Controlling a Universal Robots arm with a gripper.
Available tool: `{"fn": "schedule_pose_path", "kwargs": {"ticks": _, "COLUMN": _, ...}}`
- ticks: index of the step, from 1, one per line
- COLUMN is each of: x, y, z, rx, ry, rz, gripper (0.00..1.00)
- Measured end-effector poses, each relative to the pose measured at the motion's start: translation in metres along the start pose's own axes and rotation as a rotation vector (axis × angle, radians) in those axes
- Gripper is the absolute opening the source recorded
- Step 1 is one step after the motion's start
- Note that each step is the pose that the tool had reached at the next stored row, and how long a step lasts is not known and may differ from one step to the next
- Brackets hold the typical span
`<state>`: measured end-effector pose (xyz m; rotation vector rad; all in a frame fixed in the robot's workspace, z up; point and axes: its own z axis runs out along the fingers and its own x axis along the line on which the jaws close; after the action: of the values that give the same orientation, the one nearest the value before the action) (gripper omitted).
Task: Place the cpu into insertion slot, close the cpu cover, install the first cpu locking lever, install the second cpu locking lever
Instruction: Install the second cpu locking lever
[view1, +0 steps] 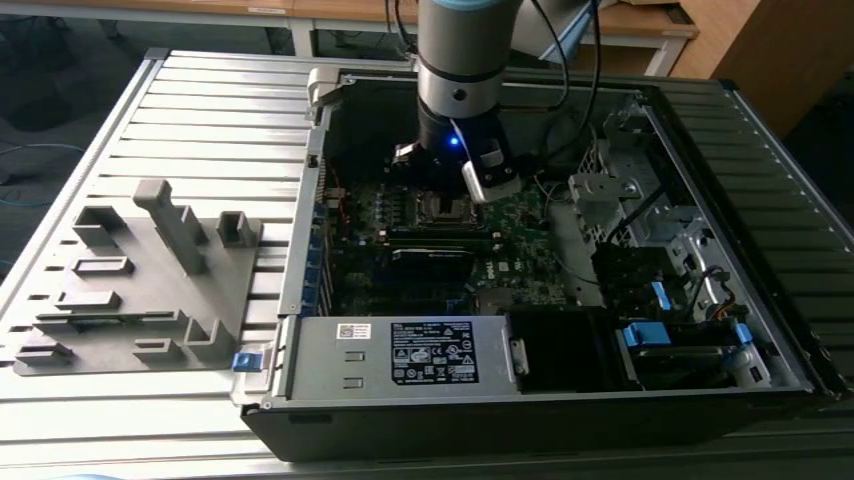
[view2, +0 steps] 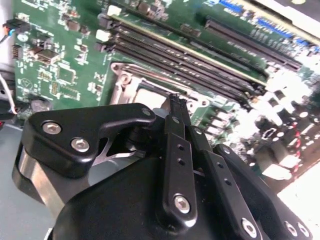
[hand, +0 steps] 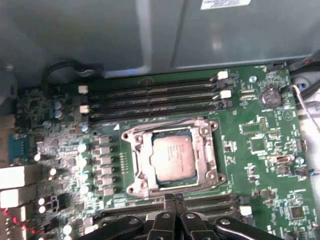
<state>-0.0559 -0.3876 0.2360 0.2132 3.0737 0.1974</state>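
1. Silver-grey square cpu (hand: 172, 157) lies seated in the black, silver-rimmed insertion slot (hand: 131, 171), with the thin silver metal cpu cover (hand: 145, 162) apparently down around it.
2. Risk: a levering push landing off target could scrape the green circuit board (hand: 250, 165).
3. Black gripper (hand: 174, 198) hangs vertically just above the socket edge, fingers pressed together, holding nothing.

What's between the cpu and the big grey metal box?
In the first wrist view, four long black memory slots lie between the cpu and the grey metal box.

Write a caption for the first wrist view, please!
Shut fingers hover beside the cpu seated under its cpu cover.
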Motion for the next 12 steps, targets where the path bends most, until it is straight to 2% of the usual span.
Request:
{"fn": "schedule_pose_path", "kwargs": {"ticks": 7, "x": -0.0001, "y": 0.0176, "z": 0.0029, "rx": 0.0053, "ry": -0.0008, "rz": 0.001, "gripper": 0.11}}
{"fn": "schedule_pose_path", "kwargs": {"ticks": 10, "x": -0.0017, "y": 0.0222, "z": 0.0038, "rx": 0.0087, "ry": -0.0014, "rz": 0.001, "gripper": 0.11}}
{"fn": "schedule_pose_path", "kwargs": {"ticks": 12, "x": -0.0037, "y": 0.0242, "z": 0.0042, "rx": 0.0133, "ry": -0.0023, "rz": 0.003, "gripper": 0.11}}
